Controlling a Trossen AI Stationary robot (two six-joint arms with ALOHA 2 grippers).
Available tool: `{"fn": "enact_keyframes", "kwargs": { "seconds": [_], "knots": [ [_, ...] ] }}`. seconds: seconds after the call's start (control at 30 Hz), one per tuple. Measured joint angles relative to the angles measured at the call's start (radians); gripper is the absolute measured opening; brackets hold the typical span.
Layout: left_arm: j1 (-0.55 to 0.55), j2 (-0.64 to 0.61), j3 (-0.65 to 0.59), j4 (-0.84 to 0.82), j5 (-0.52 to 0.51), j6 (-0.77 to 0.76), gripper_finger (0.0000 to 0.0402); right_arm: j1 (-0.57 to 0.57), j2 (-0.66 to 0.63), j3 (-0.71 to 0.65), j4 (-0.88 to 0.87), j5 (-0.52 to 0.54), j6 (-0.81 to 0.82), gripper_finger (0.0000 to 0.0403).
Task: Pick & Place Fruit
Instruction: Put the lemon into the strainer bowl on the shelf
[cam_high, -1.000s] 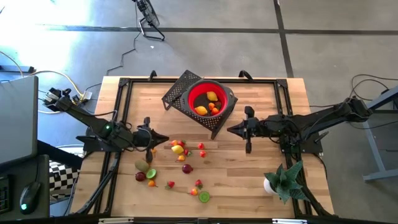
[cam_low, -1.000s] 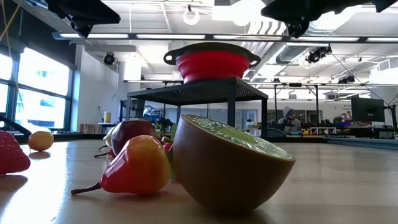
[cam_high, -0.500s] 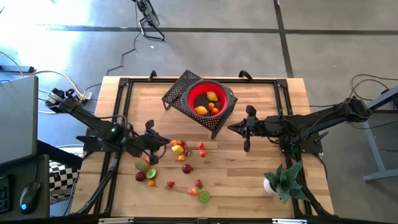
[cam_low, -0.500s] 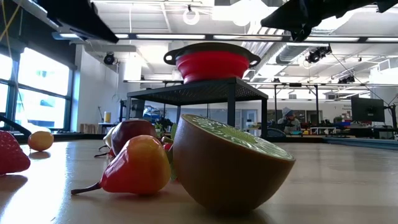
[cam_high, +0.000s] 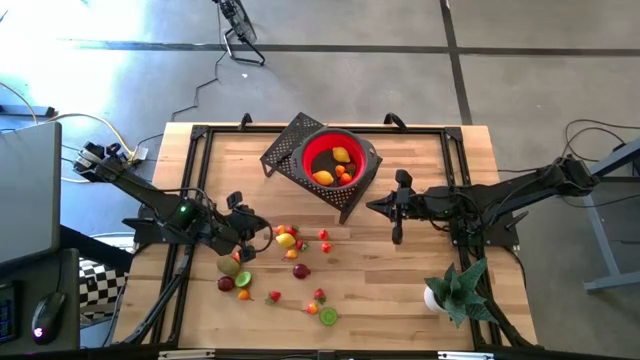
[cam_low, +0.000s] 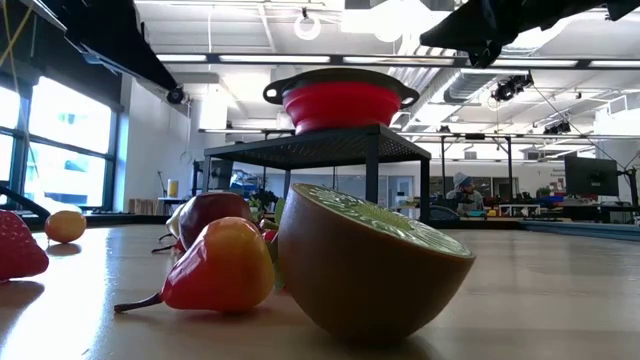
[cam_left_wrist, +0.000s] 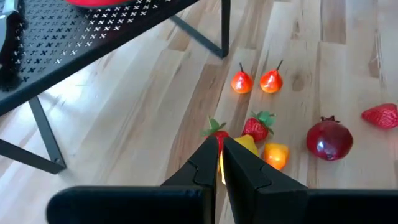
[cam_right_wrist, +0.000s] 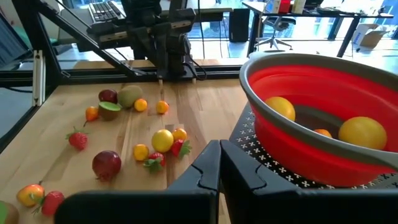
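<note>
Several small toy fruits lie loose on the wooden table; a cluster with a yellow fruit (cam_high: 286, 239) (cam_left_wrist: 247, 144) is at its middle, and a dark red pomegranate (cam_high: 301, 270) (cam_left_wrist: 329, 139) lies nearer the front. My left gripper (cam_high: 262, 233) (cam_left_wrist: 219, 150) hangs shut just left of that cluster, tilted down toward it and touching nothing. The red bowl (cam_high: 318, 134) (cam_right_wrist: 298, 143) stands on a black mesh stand (cam_high: 288, 136) at the far middle and holds a few yellow and orange fruits. My right gripper (cam_high: 372, 208) (cam_right_wrist: 219, 154) hovers shut, right of the stand.
A spiky green plant in a white pot (cam_high: 456, 290) stands at the front right. Kiwi halves (cam_high: 243, 278) (cam_low: 370, 260) and strawberries lie near the front edge. A black frame rims the table. Two small red fruits lie between the cluster and my right arm.
My left gripper has tipped its fingers downward toward the fruit cluster and stayed shut. The fruits have not moved.
</note>
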Motion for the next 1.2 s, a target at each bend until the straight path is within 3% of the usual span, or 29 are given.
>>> {"fn": "enact_keyframes", "kwargs": {
  "seconds": [0.37,0.53,0.83,1.2],
  "knots": [
    [0.055,0.153,0.0,0.089,-0.016,0.003,0.0019,0.0,0.0,0.0,0.0,0.0,0.0,0.0002],
    [0.137,0.199,0.0,0.093,0.113,0.03,0.0019,0.0,0.0,0.0,-0.001,-0.001,0.0,0.0002],
    [0.276,0.215,0.0,0.234,0.37,0.243,0.0019,0.0,0.0,0.0,-0.016,-0.003,-0.003,0.0002],
    [0.303,0.215,0.0,0.225,0.388,0.25,0.0019,0.0,0.0,0.0,-0.018,-0.003,-0.007,0.0002]
  ]
}}
